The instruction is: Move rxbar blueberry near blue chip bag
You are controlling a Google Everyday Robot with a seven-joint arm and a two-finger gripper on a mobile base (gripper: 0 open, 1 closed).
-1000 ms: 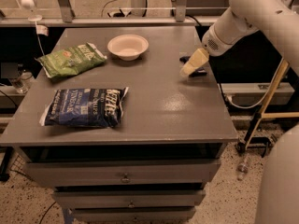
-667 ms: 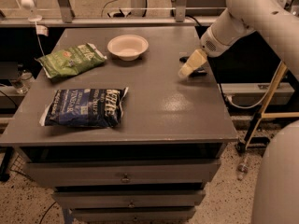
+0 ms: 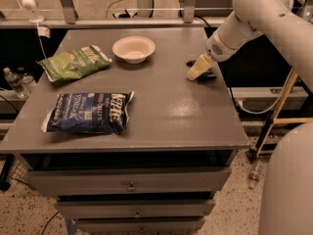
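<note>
Just beside tool [image 3: 198,68], rxbar blueberry [image 3: 209,75]

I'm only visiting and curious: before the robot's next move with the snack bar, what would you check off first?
1. Claw at the bar: ok, low near the right edge of the table.
2. Bar in view: ok; the dark shape beside the claw.
3. Bar lifted: not yet.
4. Blue bag found: ok, lying flat at front left.
5. Way across: ok; bowl and green bag sit farther back.
</note>
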